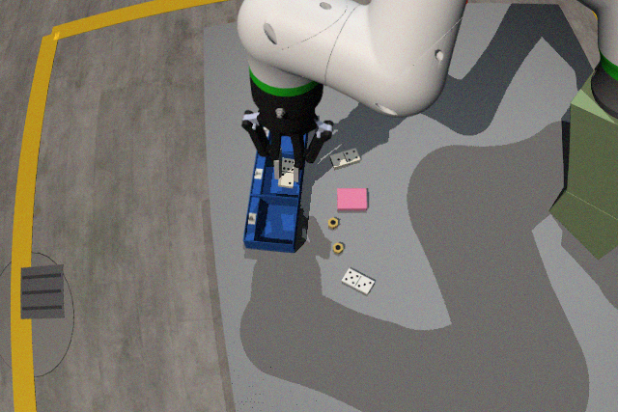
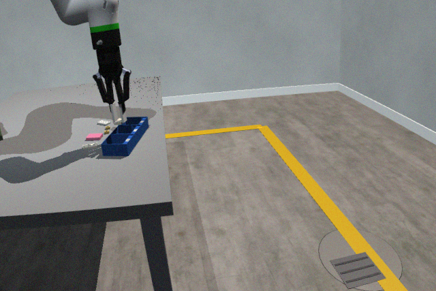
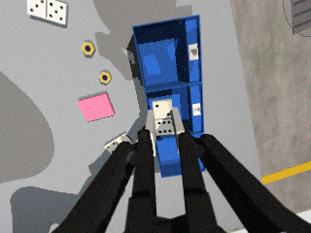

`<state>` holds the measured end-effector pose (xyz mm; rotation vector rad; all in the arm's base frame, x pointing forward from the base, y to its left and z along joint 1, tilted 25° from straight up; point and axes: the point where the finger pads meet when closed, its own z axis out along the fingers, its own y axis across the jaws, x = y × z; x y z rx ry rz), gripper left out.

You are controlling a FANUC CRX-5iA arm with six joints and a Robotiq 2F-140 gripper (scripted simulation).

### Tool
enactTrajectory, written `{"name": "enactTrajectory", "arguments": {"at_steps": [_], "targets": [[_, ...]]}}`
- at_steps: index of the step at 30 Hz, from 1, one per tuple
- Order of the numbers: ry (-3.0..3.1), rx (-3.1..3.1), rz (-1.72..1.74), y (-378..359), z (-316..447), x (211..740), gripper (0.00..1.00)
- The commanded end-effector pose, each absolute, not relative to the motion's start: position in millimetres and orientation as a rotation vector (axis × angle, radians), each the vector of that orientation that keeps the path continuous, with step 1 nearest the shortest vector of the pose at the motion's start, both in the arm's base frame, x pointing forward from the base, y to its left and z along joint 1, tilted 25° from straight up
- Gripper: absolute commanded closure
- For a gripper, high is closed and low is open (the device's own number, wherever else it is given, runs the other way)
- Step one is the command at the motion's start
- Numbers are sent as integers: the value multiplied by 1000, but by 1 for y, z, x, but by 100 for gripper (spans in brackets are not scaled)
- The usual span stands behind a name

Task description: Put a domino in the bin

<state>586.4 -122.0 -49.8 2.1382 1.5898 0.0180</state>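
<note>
Grey bench carrying blue three-compartment bin. Tool clenched on a domino, hanging above the bin's middle compartment. Beside the bin: pink block, two loose dominoes, two brass nuts.

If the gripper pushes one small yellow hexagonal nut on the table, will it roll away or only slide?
The small yellow hexagonal nut lies flat on the grey table, so it would probably slide, not roll. It looks rigid, and likely light for the gripper. Being low and small, it seems hard to pinch from the sides.
</note>
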Motion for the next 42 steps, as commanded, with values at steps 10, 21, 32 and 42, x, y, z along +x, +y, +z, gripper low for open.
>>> {"name": "enactTrajectory", "arguments": {"at_steps": [10, 21, 32, 42], "targets": [[1662, 2144, -25, -137, -43, 599, 87], [1662, 2144, -25, -134, -44, 598, 87], [1662, 2144, -25, -134, -44, 598, 87], [1662, 2144, -25, -139, -59, 602, 87]]}}
